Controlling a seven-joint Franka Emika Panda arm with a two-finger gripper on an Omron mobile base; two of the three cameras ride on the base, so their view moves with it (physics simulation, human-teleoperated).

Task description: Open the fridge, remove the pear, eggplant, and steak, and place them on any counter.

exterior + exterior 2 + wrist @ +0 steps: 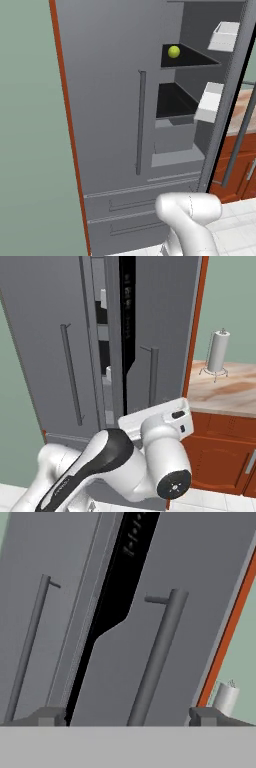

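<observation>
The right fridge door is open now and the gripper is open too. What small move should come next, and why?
Probably draw the gripper back from the right door's handle, then go round the door. The jaws stand wide on either side of the handle, the door hangs open, and the pear lies on a shelf inside the fridge.

We see a pale green wall (30,125) running down the left side in the left base view, and the same green wall (230,301) to the right in the right base view. Below us lies a floor of light tiles (235,220) with thin grey joints. A white paper towel roll (218,351) stands upright on a thin wire holder against the green wall, and it shows again, tilted, in the hand view (226,698). The light is even and soft.
</observation>
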